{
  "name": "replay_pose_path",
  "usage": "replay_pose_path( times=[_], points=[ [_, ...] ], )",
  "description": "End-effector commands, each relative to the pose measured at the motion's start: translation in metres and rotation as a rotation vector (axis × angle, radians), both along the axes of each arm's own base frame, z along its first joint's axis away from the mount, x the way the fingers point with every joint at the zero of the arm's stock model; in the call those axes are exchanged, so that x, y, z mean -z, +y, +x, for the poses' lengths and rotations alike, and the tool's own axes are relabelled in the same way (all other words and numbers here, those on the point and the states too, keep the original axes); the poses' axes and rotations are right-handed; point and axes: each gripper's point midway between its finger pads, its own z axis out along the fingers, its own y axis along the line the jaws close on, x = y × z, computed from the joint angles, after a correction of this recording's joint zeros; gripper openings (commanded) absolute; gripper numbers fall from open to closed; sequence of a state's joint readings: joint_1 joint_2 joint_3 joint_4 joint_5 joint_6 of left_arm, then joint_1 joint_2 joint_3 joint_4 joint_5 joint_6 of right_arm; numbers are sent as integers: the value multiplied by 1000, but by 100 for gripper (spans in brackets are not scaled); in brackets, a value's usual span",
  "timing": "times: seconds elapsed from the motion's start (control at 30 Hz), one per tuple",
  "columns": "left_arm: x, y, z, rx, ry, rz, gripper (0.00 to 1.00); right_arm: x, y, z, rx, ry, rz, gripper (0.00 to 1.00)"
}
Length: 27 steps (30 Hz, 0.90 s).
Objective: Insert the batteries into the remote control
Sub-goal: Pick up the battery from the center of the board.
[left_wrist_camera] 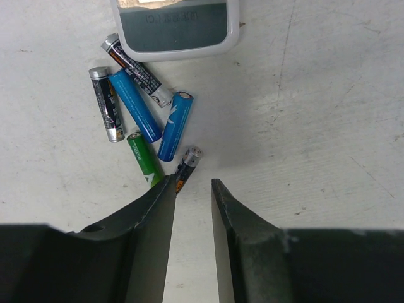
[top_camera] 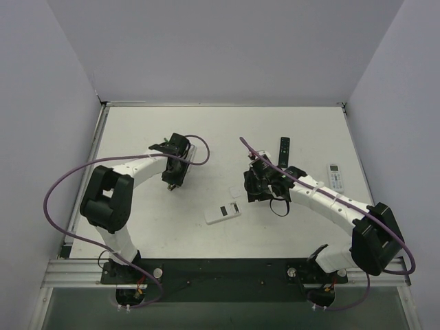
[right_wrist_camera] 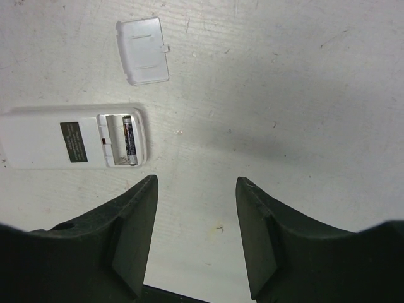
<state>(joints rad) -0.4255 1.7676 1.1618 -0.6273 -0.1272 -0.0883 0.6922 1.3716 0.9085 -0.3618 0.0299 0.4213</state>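
Observation:
The small white remote control [right_wrist_camera: 69,137] lies back up, its battery bay open with one dark battery [right_wrist_camera: 128,140] inside. It also shows in the top view [top_camera: 223,212]. Its loose cover [right_wrist_camera: 144,50] lies beside it. My right gripper [right_wrist_camera: 197,183] is open and empty, just right of the remote. Several batteries lie in a cluster in the left wrist view: two blue [left_wrist_camera: 134,104], one green [left_wrist_camera: 144,159], and dark grey ones [left_wrist_camera: 106,104]. My left gripper [left_wrist_camera: 192,183] is open with a narrow gap. Its left fingertip is at a small dark battery [left_wrist_camera: 188,164], with nothing between the jaws.
A white device with a grey panel [left_wrist_camera: 175,28] lies just beyond the battery cluster. A slim black remote [top_camera: 284,151] and a white remote with dark buttons [top_camera: 335,177] lie at the right. Grey walls surround the table.

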Motion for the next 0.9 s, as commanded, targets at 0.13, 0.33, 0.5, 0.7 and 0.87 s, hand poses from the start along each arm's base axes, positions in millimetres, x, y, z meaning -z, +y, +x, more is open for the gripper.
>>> replay_pose_path(
  times=[0.13,0.33,0.5,0.7,0.87],
  points=[
    [1,0,11,23,12,25,35,-3,-6,1,9,-15,5,48],
    [6,-4,9,38,30,16,30,-1,-6,1,12,-8,10,47],
    [7,-17,0,51,51,-20,24,0,-6,1,12,-4,11,47],
    [-13,-44,-9,10,27,-161,5,2,-6,-1,14,-1,12,47],
    [-57,-99,-18,-69,-86,-396,0,2,-7,0,23,-7,26,47]
  ],
)
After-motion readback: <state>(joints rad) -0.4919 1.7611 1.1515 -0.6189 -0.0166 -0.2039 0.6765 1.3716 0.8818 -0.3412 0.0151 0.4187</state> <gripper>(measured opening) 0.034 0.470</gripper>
